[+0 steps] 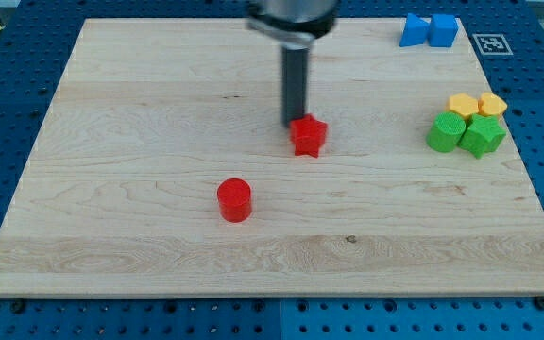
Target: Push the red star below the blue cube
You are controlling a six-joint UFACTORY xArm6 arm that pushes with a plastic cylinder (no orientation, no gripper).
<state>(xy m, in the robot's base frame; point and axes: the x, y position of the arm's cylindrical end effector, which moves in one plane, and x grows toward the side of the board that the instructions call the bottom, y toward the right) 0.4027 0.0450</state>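
The red star (308, 137) lies near the middle of the wooden board (159, 113). My tip (294, 124) stands right at the star's upper left edge, touching it or nearly so. The blue cube (444, 29) sits at the board's top right corner, with a second blue block (414, 30) of triangular shape against its left side. The star is well to the left of and below the blue cube.
A red cylinder (235, 199) stands below and left of the star. At the right edge two yellow blocks (462, 104) (492, 104) and two green blocks (447, 131) (483, 135) form a cluster. A marker tag (492, 43) lies off the board's top right.
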